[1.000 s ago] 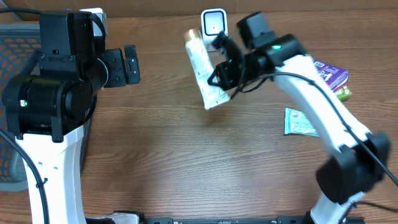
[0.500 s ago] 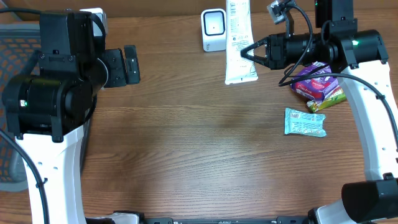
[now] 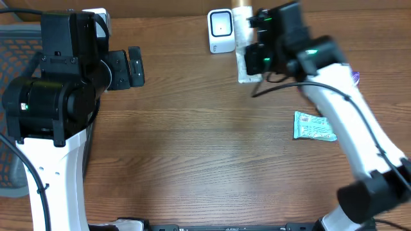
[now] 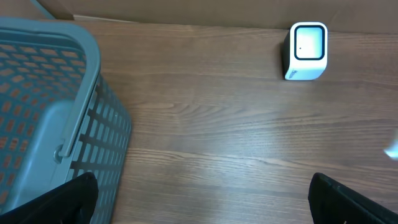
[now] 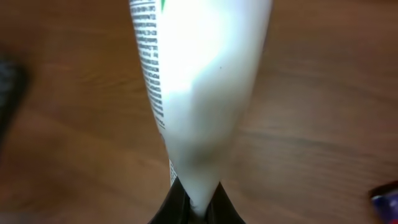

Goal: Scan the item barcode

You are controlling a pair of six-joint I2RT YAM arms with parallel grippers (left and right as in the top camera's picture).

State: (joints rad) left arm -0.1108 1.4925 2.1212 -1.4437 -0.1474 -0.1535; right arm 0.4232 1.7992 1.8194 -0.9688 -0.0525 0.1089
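One tube (image 3: 243,29) — one scanner (image 3: 220,30), one basket (image 4: 43,93), one teal packet (image 3: 313,126).

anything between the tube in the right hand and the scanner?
Nothing visible. The right hand is shut on the white tube, which is right beside the scanner in the overhead view, with no object between them. The left wrist view shows only bare table in front of the scanner's window.

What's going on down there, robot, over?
Right fingers shut on white plastic squeeze tube. Left fingers open, empty. Tube beside small white box scanner; nothing between them.
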